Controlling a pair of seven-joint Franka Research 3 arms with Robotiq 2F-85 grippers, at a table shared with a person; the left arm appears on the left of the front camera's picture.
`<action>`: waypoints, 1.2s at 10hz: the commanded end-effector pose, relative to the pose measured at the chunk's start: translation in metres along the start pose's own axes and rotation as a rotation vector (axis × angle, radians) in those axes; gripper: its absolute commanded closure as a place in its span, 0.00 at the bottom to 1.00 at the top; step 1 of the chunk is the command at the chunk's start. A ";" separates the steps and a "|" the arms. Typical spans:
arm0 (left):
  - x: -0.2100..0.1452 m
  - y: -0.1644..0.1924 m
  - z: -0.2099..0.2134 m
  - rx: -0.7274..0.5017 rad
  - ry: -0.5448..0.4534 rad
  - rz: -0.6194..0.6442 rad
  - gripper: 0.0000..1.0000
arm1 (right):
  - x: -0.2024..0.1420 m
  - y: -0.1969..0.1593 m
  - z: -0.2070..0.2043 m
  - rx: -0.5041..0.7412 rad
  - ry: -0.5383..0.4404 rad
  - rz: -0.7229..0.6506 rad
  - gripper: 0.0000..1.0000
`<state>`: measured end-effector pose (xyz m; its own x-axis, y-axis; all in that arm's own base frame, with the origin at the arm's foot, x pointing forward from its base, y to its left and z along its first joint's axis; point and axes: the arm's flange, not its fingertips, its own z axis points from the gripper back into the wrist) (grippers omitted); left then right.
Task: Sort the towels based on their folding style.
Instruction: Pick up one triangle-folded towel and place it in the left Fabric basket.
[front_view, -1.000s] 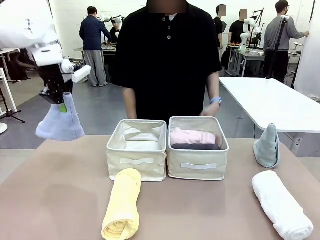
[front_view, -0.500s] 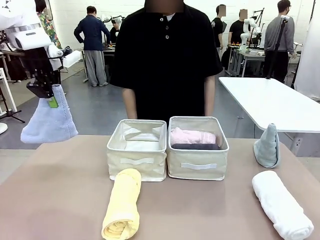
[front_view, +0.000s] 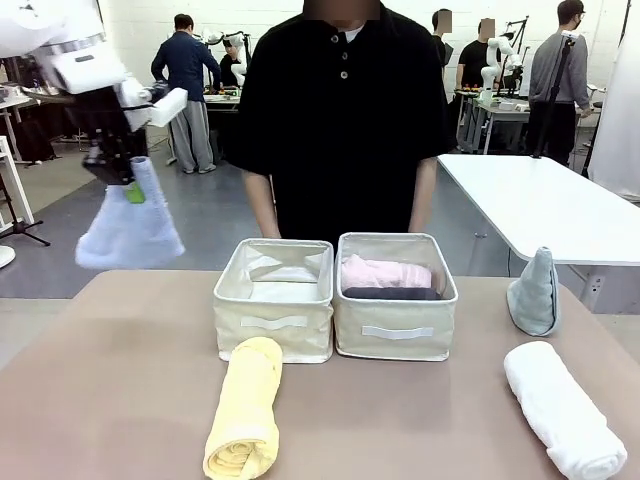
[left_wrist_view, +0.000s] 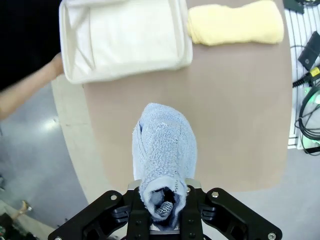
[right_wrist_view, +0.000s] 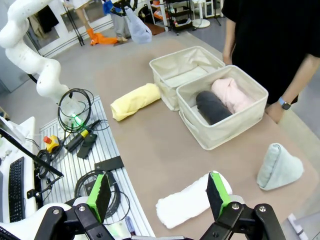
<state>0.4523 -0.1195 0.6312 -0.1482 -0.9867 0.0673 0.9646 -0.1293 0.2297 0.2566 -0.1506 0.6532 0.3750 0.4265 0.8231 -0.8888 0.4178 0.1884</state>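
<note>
The brown table (front_view: 120, 400) carries two beige bins side by side in front of the person standing at the far edge. The right bin (front_view: 395, 330) already holds two rolls, the pink towel (front_view: 385, 272) and the dark grey towel (front_view: 390, 293) beside it, while the left bin (front_view: 273, 322) has no towel in it. That puts the sort at roughly a third done. Two rolls lie loose: the white towel (front_view: 562, 408) at the near right and the yellow towel (front_view: 245, 410) just in front of the left bin. The pale teal cone (front_view: 534, 293) stands upright at the right edge. The light blue cone (front_view: 130, 225) hangs in the air over the table's far left corner, well apart from the bins, its tip clamped in the left gripper (left_wrist_view: 162, 200); it probably belongs in the left bin. The right gripper (right_wrist_view: 157, 195) hovers with its jaws apart, holding nothing.
</note>
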 end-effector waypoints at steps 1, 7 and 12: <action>0.042 0.011 -0.008 0.024 0.030 -0.023 0.83 | -0.001 0.000 -0.001 0.008 -0.008 0.006 0.00; -0.036 -0.082 0.065 0.082 0.204 0.046 0.83 | -0.001 0.000 -0.001 0.008 -0.008 0.006 0.00; -0.077 -0.097 0.059 0.084 0.240 0.215 0.83 | -0.001 0.000 -0.001 0.008 -0.008 0.006 0.00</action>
<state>0.3427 -0.0110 0.6642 0.1052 -0.9893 -0.1014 0.9505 0.0701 0.3026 0.2565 -0.1509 0.6531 0.3756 0.4261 0.8230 -0.8885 0.4182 0.1890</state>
